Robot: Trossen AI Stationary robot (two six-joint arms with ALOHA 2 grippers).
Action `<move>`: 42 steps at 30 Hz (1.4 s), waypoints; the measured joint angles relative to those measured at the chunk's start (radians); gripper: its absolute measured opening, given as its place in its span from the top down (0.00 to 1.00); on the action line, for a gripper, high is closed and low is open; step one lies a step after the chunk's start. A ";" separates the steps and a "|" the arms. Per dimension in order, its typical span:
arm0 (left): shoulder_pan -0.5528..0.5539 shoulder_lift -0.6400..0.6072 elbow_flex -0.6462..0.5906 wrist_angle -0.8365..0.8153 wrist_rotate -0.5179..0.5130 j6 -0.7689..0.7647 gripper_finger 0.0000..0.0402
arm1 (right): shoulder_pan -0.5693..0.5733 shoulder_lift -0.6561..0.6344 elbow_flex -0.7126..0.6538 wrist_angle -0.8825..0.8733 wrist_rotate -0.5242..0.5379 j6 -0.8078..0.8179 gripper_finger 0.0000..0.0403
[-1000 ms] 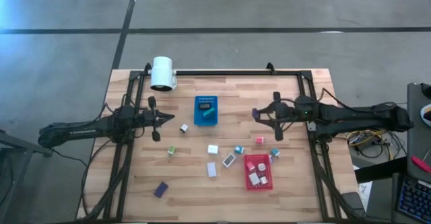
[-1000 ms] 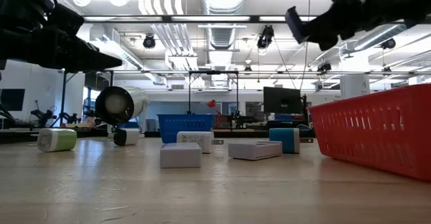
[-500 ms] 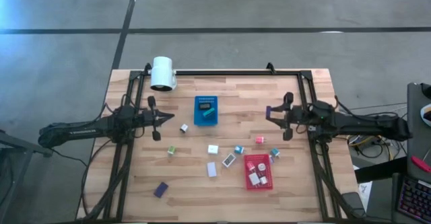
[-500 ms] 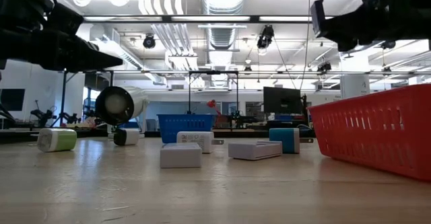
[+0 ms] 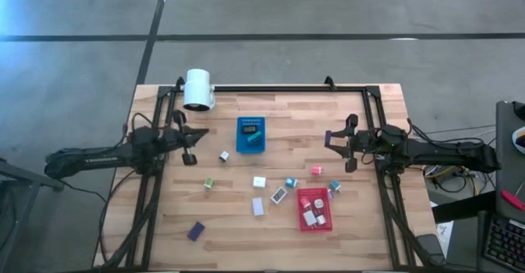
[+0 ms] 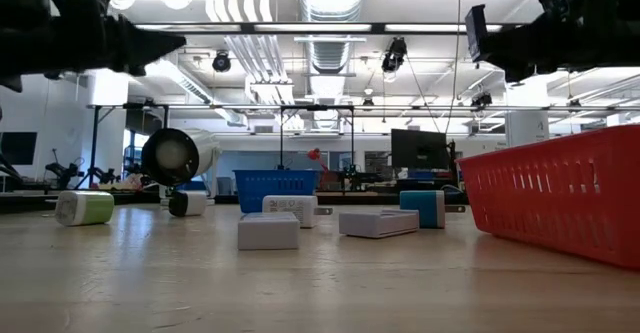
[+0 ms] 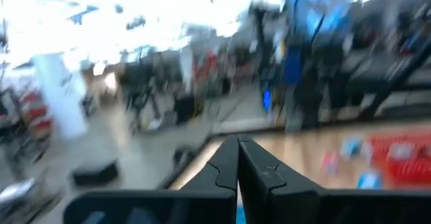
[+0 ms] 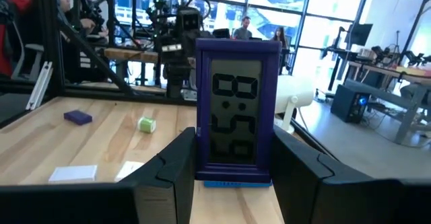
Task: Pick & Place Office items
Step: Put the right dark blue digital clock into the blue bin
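Right wrist view: showing right gripper (image 8: 233, 173) clamping purple clock (image 8: 236, 120) by its sides.
Handling: seeming light, rigid, smooth; gripping edges, sparing screen.
Left gripper (image 7: 237, 158): resting closed, empty.

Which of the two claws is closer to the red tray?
The right gripper. It hangs just above-right of the red tray; the left gripper is far across the table.

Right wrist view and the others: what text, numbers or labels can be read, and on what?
"8" and a colon: on the display of the purple clock, gripped in the right hand. The digits lie sideways, and the two after the colon are not sure enough to quote.
White blocks, low view: any print is too small to read.
Elsewhere: nothing readable.
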 joint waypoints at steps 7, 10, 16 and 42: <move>0.000 0.149 0.006 0.150 0.012 -0.049 0.98 | 0.000 0.008 0.025 0.011 0.000 0.016 0.65; 0.000 0.244 0.062 0.149 0.013 -0.050 0.98 | 0.000 0.050 0.075 0.014 0.000 0.008 0.65; 0.000 0.487 0.246 0.151 0.015 -0.063 0.98 | 0.000 0.182 0.180 0.021 0.000 -0.060 0.65; -0.002 1.287 1.023 0.052 0.200 0.064 0.13 | 0.008 0.556 0.329 0.206 -0.039 -0.055 0.65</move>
